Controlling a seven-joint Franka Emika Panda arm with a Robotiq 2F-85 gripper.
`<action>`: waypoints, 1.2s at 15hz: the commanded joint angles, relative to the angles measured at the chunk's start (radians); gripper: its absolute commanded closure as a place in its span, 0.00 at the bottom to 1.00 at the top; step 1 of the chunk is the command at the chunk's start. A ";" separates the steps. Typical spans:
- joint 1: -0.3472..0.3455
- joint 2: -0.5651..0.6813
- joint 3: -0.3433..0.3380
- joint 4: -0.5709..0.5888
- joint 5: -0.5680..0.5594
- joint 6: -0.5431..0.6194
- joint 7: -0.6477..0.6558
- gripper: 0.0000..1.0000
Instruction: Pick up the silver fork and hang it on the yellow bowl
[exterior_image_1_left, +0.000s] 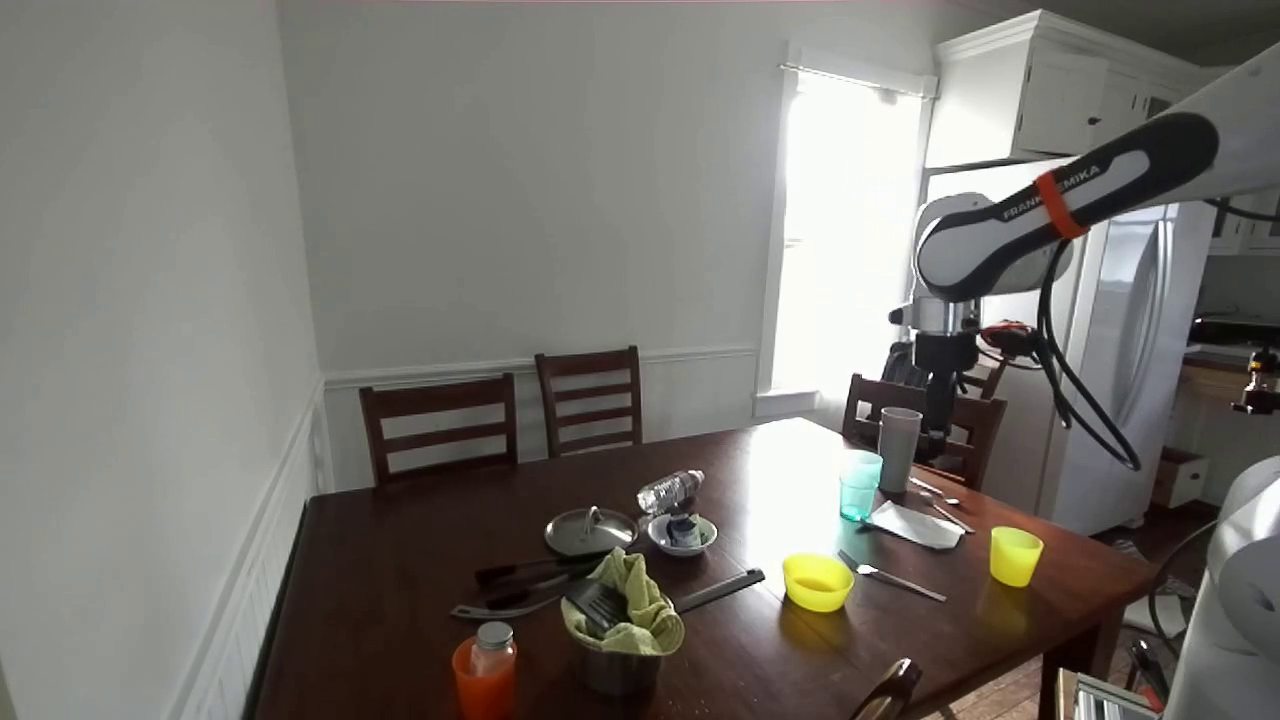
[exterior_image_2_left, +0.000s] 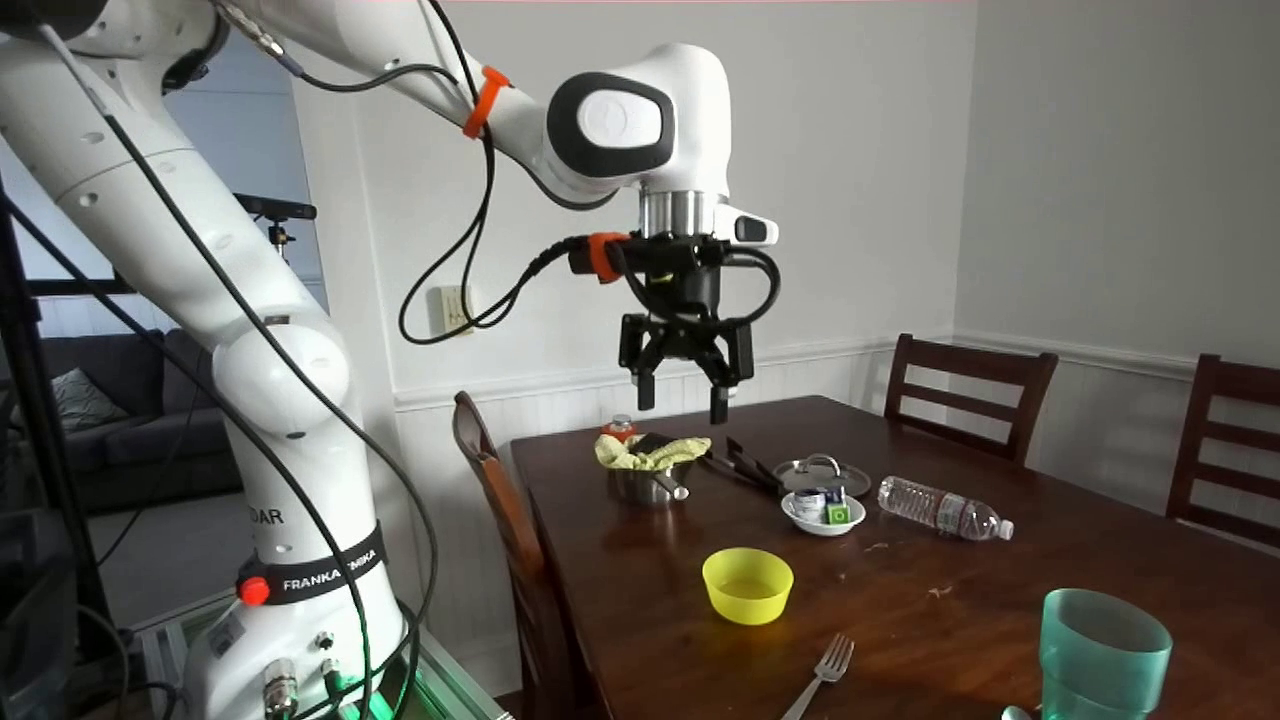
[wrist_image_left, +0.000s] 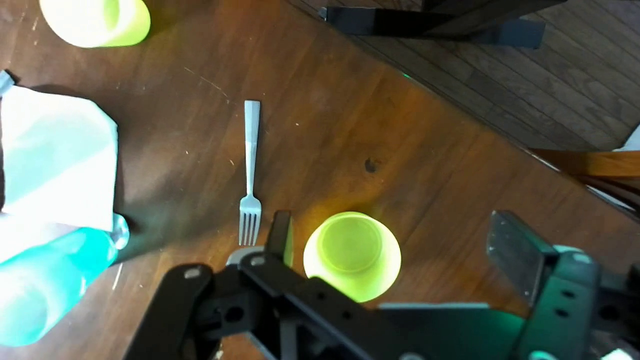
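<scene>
The silver fork (exterior_image_1_left: 905, 584) lies flat on the table, tines beside the yellow bowl (exterior_image_1_left: 818, 592) but apart from it. In an exterior view the fork (exterior_image_2_left: 827, 668) is partly cut off by the lower edge, and the bowl (exterior_image_2_left: 748, 592) stands upright and empty. My gripper (exterior_image_2_left: 683, 398) is open and empty, high above the table. In the wrist view the gripper (wrist_image_left: 391, 235) has the bowl (wrist_image_left: 350, 245) below, between its spread fingers. There the fork (wrist_image_left: 251, 160) lies left of the left finger, handle pointing up in the picture.
A yellow cup (exterior_image_1_left: 1015, 556), a teal cup (exterior_image_1_left: 860, 485), a tall grey cup (exterior_image_1_left: 898, 450) and a white napkin (exterior_image_1_left: 915, 525) stand or lie near the fork. A pot (exterior_image_1_left: 620, 668) with a green cloth, a white dish (exterior_image_2_left: 823, 518) and a water bottle (exterior_image_2_left: 940, 507) are farther along the table.
</scene>
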 joint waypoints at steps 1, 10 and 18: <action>-0.066 0.093 -0.071 -0.019 0.021 0.119 -0.059 0.00; -0.094 0.114 -0.066 -0.027 0.027 0.114 -0.063 0.00; -0.100 0.504 -0.084 0.147 0.286 0.278 0.208 0.00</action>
